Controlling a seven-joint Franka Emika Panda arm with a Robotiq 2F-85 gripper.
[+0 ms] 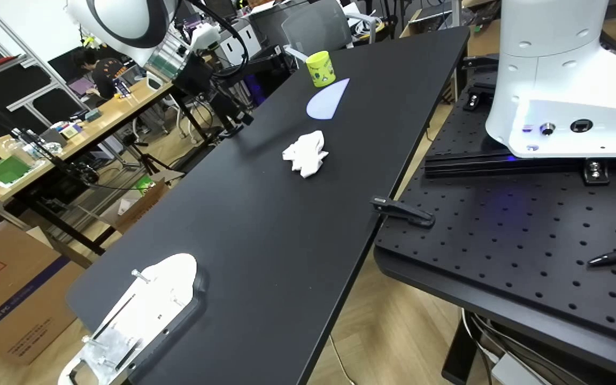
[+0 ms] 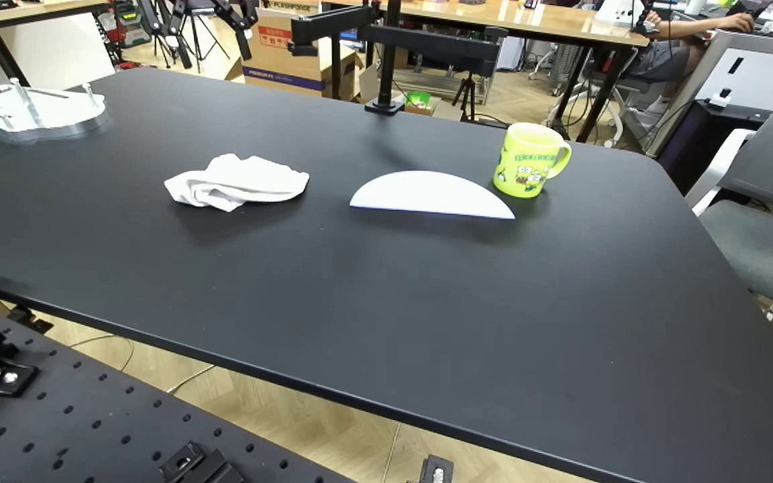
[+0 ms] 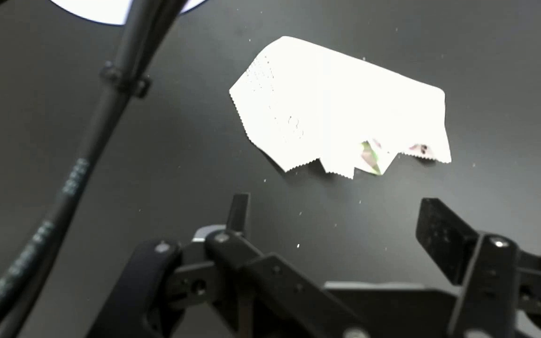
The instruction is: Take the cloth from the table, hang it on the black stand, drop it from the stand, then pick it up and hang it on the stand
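Cloth (image 2: 235,182) lies rumpled w/ folds on blk worktop (image 2: 373,315), btwn white oblong (image 2: 51,111) and flat pale piece (image 2: 430,194), touching neither. Blk stand (image 2: 386,84) upright at far edge in an ext. view, apart from cloth. Jaws spread wide; wrist view shows worktop btwn them, cloth beyond, clear of both. Yel.-green mug (image 2: 526,164) upright, handle showing, just beside pale piece.
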